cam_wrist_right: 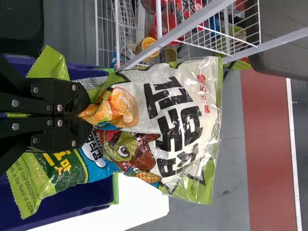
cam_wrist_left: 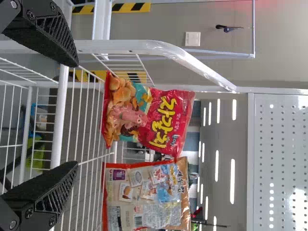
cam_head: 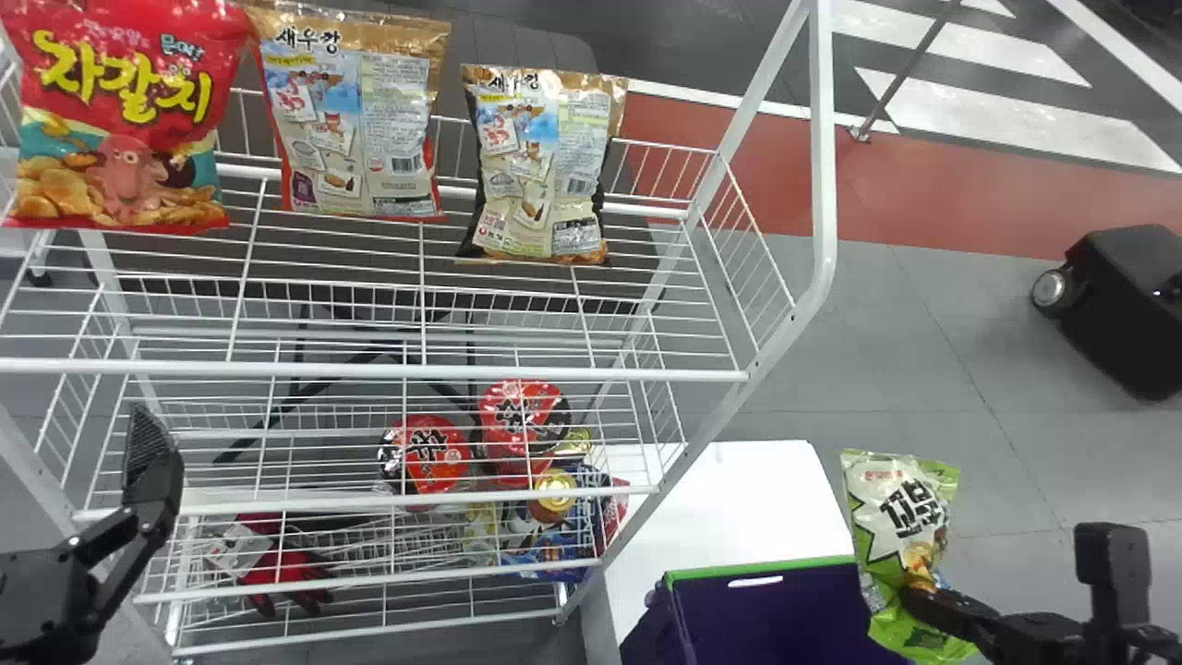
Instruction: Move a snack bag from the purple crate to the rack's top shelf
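From here I'm seeing the snack bag [cam_head: 898, 508] hanging in the air, its upper part rising above the purple crate's level and its lower part dangling near the crate's right end. It is showing a shiny cream and lime-green front, with bold black lettering, a cartoon face and a corn cob. It is looking sealed, standing nearly upright with a slight lean, and creasing tightly where it is being pinched around the middle. The purple crate [cam_head: 776, 614] is sitting to the right of the rack, wearing a bright green rim with a handle slot. The top shelf [cam_head: 369, 371] is stretching across to the left, its white wires forming a low fence
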